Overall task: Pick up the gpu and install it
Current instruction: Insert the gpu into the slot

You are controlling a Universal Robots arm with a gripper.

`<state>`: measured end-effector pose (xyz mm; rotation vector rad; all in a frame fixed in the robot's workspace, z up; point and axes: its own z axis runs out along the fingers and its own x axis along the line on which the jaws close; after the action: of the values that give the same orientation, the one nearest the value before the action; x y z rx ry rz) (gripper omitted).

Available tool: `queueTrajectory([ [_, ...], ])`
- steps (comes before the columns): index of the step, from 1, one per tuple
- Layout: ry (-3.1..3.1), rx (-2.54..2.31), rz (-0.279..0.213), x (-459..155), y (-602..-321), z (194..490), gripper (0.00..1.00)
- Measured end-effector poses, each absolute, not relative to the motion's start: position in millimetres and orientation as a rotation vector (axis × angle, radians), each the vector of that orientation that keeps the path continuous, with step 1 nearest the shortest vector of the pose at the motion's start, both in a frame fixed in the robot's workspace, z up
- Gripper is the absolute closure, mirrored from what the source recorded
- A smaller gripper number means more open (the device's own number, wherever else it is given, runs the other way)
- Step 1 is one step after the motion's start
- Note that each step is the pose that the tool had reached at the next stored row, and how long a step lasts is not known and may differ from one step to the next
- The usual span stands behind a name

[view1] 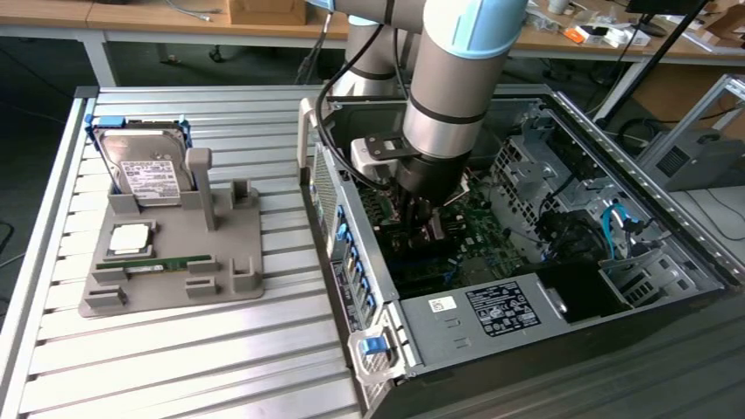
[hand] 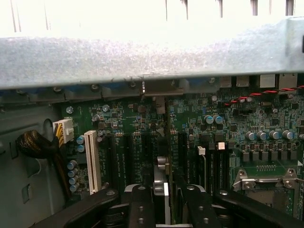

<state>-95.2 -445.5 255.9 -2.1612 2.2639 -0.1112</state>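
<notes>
Arm is down inside the open PC case (view1: pixel 699 253), gripper (view1: pixel 428 216) low over the motherboard (view1: pixel 489 229) near the expansion slots. Wrist view: gripper (hand: pixel 161 202) fingers (hand: pixel 141 206) are set narrow, clamped on a thin card held edge-on between them — silvery edge facing the camera, dark body behind. That looks like the gpu (hand: pixel 162 190), though it's seen edge-on only, so I'd hedge a bit on the ID. Card hangs upright above the row of dark slots (hand: pixel 137 156), roughly lined up w/ the slot running straight ahead of it; the white slot (hand: pixel 92 161) sits off to one side by the yellow-wired connector (hand: pixel 63 130). Can't tell whether the bottom edge is touching the slot yet or still just above it. Outside the case, on the exterior view's left, the grey parts holder (view1: pixel 174 262) on the slatted table (view1: pixel 174 367) has the hard drive (view1: pixel 146 170) standing at the back, a cpu (view1: pixel 128 238) lying flat and the green memory stick (view1: pixel 163 262) — no card there. Status: pickup done, card carried into the case and aligned — seating in the slot is what's left, as far as I can judge.
</notes>
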Motion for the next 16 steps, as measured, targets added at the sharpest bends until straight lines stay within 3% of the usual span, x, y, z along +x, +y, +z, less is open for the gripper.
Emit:
queueTrajectory([
  [16, 2.264, -2.161, -0.111, -95.1, -445.5, 254.1, 0.73],
])
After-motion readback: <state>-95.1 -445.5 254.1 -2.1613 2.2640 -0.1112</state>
